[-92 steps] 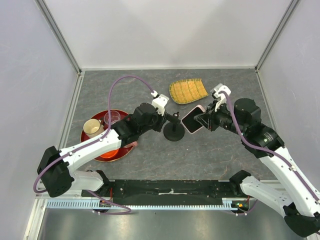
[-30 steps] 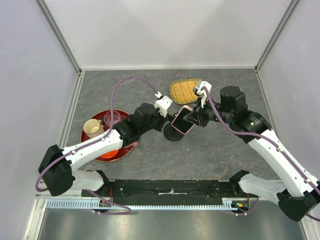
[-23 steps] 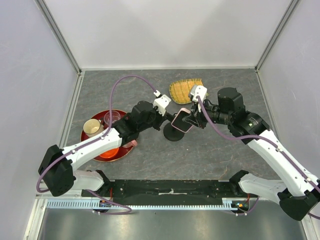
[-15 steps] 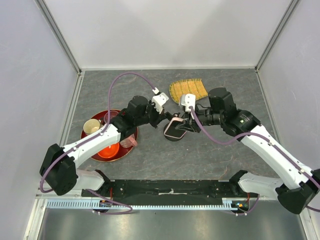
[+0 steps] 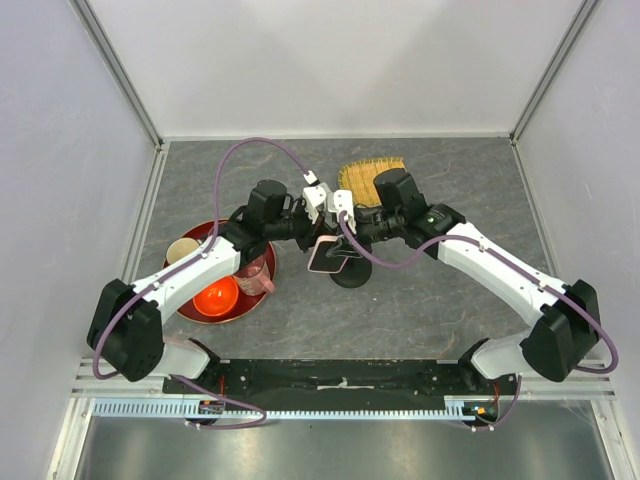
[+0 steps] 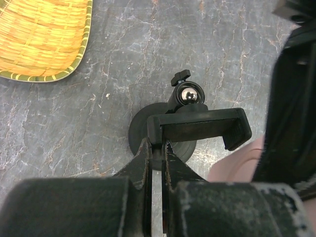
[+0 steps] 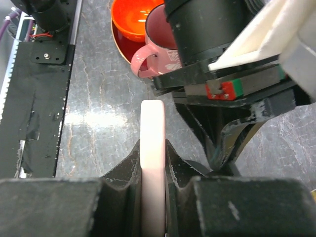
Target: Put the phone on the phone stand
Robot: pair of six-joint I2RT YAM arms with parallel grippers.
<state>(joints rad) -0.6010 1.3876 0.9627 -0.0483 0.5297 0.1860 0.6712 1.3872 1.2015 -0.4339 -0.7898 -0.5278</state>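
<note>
The phone (image 7: 152,123) was off the table (image 5: 450,180), held edge-on in the right end effector (image 7: 152,157). Its two fingers were pressed against the flat faces, so only the pale pink edge showed from the wrist view. From above, the phone hung tilted just over and to the left of the phone stand (image 5: 350,272), close to the cradle (image 6: 197,126) but, as far as I could tell, not seated in it. The stand stood on its round base near the middle of the table. The left end effector (image 6: 157,148) was pinched narrow on the left end of the cradle, apparently steadying it.

I took this to be the step of bringing the phone to the stand, with the placing itself not yet done. The next move would call for lining up the phone's lower edge with the cradle's lip and easing it in before the right fingers let go. The left grip would need to guard the stand against tipping.

Both arms reached forward and inward, their wrists nearly meeting over the stand, and the right elbow was bent well out to the side. Left of the stand, a pink mug (image 5: 255,275), an orange bowl (image 5: 217,297) and a tan cup (image 5: 182,250) sat on a red tray (image 5: 205,318). A woven yellow dish (image 5: 365,172) lay just beyond the wrists
</note>
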